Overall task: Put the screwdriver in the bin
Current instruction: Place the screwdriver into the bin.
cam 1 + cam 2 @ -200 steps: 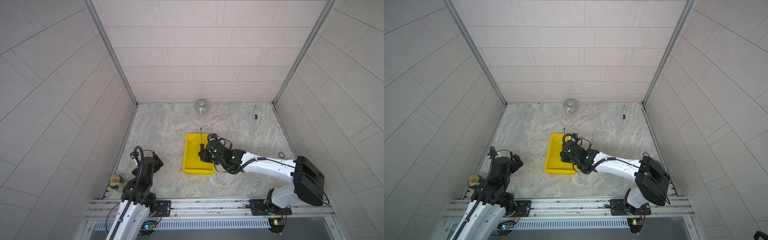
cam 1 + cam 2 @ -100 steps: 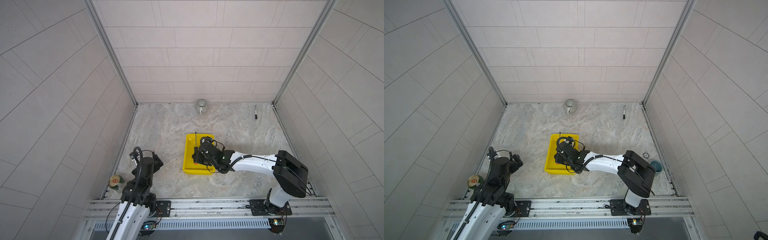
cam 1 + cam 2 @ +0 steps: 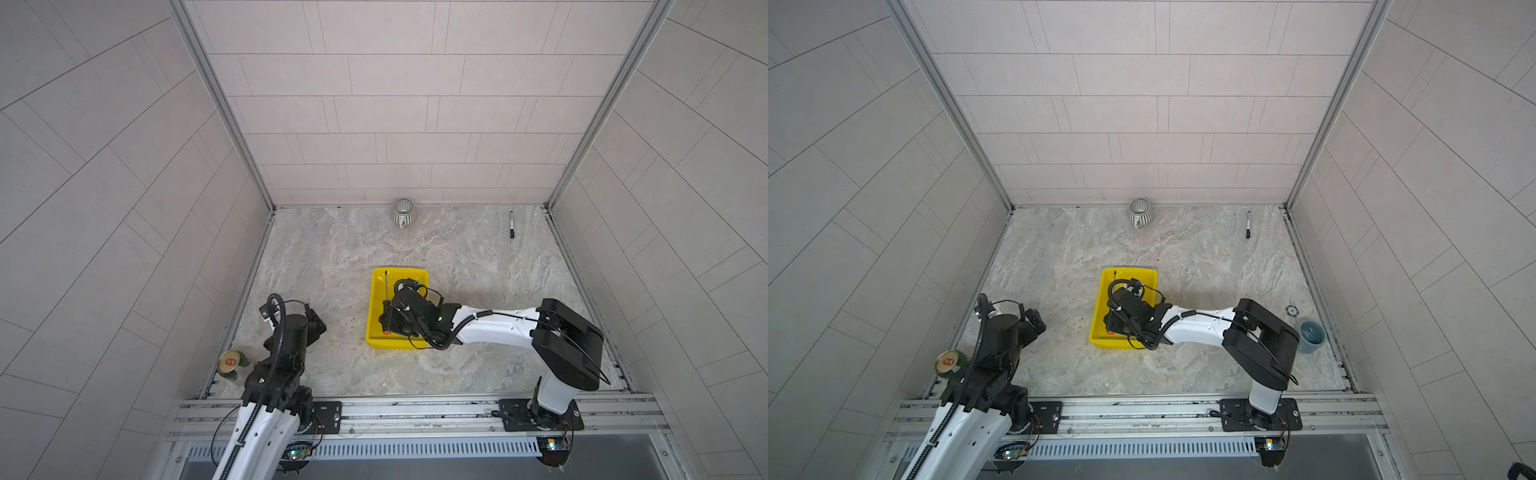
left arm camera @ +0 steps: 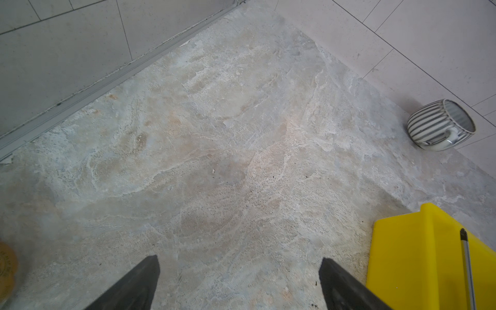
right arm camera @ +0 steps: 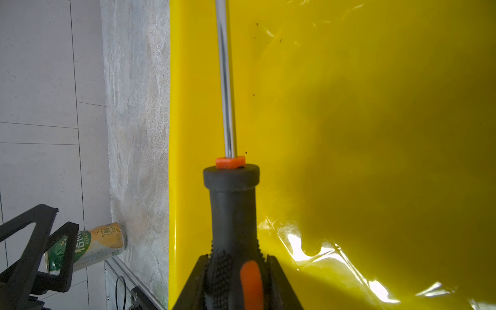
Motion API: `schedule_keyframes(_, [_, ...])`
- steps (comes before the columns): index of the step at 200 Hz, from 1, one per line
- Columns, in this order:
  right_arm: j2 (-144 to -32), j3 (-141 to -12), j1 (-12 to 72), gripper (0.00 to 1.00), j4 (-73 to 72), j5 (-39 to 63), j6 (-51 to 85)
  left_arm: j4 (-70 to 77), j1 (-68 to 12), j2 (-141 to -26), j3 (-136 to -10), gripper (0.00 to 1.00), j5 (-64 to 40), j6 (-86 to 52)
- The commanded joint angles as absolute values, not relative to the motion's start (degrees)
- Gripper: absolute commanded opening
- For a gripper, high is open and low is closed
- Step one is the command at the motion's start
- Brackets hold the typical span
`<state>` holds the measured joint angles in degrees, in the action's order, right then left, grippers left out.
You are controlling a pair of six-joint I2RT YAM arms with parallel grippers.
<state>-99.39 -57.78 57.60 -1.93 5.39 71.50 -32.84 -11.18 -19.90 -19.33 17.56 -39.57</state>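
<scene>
Over the bin [image 3: 415, 276] at centre frame, right gripper [image 3: 388, 322] clamps the screwdriver [image 3: 386, 286] by its handle, shaft along the bin's long axis, tip up-frame; left gripper [image 4: 239, 259] farther off, jaws apart.

Screwdriver [image 3: 386, 286] within bin [image 3: 415, 275], near its left wall; cup [image 3: 402, 212] behind; marker [image 3: 511, 224] back right; can [image 3: 230, 360] front left

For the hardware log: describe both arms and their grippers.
The left arm and right arm have white links and black joint housings. A black ribbed hose runs along the left one, and thin black cables loop at the right wrist. The left gripper and right gripper have black, tapering fingers.
</scene>
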Motion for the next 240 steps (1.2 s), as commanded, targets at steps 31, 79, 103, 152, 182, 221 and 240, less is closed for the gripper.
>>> schedule_keyframes(31, [-101.4, -59.4, 58.1, 0.11, -3.6, 6.0, 73.5, -32.3, -11.3, -19.6, -19.3, 0.99, 17.8, -38.8])
schedule_keyframes(79, [-101.4, -59.3, 58.1, 0.20, -3.6, 6.1, 73.1, -32.3, -11.4, -19.5, -19.2, 0.99, 17.9, -38.9])
schedule_keyframes(103, [-101.4, -59.4, 58.1, 0.23, -3.7, 6.1, 73.1, -32.4, -11.3, -19.5, -19.2, 0.99, 17.8, -38.9])
schedule_keyframes(152, [-100.0, -59.1, 58.1, 0.36, -3.3, 5.6, 72.6, -32.5, -11.3, -19.4, -19.2, 0.99, 17.9, -39.0])
schedule_keyframes(182, [-98.7, -58.8, 58.2, 0.40, -2.6, 4.9, 72.0, -32.6, -11.3, -19.3, -19.2, 0.99, 17.9, -39.0])
schedule_keyframes(221, [-95.1, -58.8, 58.2, 0.40, 0.3, 3.5, 69.8, -32.5, -11.4, -19.2, -19.1, 0.99, 17.8, -39.0])
schedule_keyframes(240, [-90.6, -58.8, 58.0, 0.40, 3.5, 0.5, 65.2, -32.4, -11.4, -19.4, -19.1, 0.99, 17.6, -39.0])
